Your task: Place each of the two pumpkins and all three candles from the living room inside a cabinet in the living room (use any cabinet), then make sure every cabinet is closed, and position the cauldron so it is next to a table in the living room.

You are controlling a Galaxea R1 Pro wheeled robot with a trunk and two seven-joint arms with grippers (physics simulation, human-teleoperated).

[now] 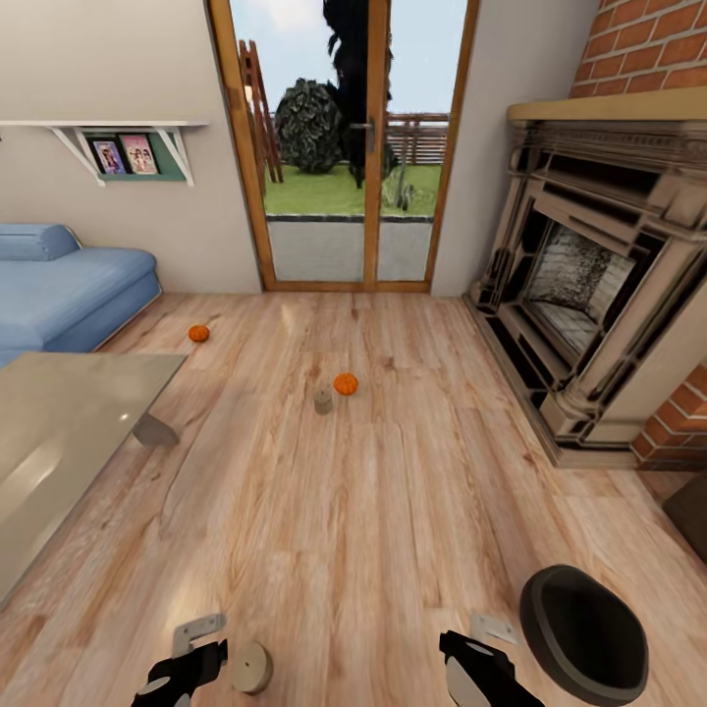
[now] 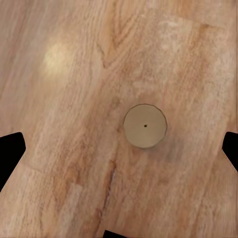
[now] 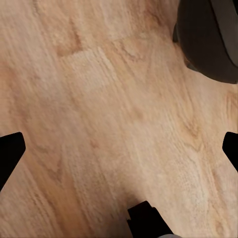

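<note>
Two orange pumpkins lie on the wood floor, one [image 1: 199, 334] near the sofa and one [image 1: 346, 384] mid-room beside a grey-beige candle [image 1: 323, 400]. Another candle [image 1: 251, 668] stands on the floor close by my left gripper [image 1: 196, 638]. In the left wrist view this candle [image 2: 145, 126] sits on the floor below and between the wide-apart fingers of the left gripper [image 2: 119, 148], which is open and empty. My right gripper [image 3: 119, 148] is open over bare floor. The black cauldron [image 1: 584, 633] stands just to its right, its rim [image 3: 208, 39] showing. The cabinet is out of view.
A glass-topped table [image 1: 59, 432] fills the left side, with a blue sofa [image 1: 69, 285] behind it. A large fireplace [image 1: 589, 295] lines the right wall. Glass doors [image 1: 349, 196] stand at the far end. Open floor lies between.
</note>
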